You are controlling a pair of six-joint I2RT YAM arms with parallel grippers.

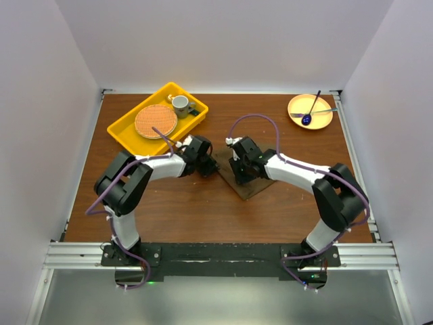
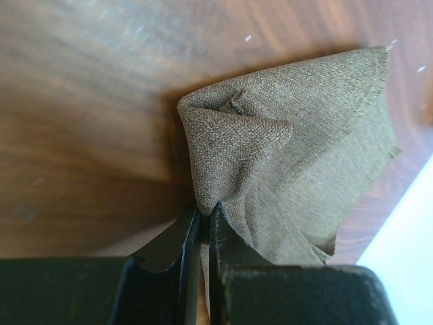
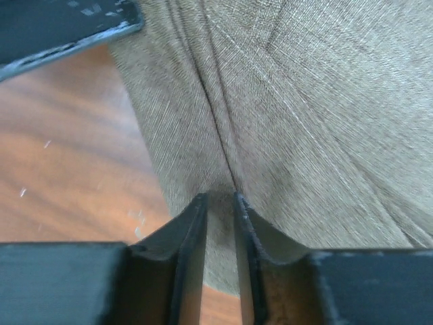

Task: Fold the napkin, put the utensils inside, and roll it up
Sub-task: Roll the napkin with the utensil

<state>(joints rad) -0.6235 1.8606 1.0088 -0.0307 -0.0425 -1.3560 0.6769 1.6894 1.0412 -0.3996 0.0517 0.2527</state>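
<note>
White walls were seen boxing in a reddish-brown wooden worktop [image 1: 203,217], fwiw. Right in the middle of it, the napkin [image 1: 249,188] was spread sort of diamond-wise, with both arms bent in towards it from either side. The left jaws were clamped on the napkin at its left corner. In the left wrist view the cloth was bunched into a little peak and pinched between the tips. The right jaws were parted by a narrow slit over the napkin's near part, and a crease was seen running straight up to that slit. Whether any cloth was actually caught in there couldn't be told. Far left, a yellow tray [image 1: 122,128] was parked with a round orange mat [image 1: 155,121] and a mug [image 1: 180,104] in it. Far right, a yellow plate [image 1: 298,105] was set with a dark blue spoon [image 1: 312,106] laid across it.
</note>
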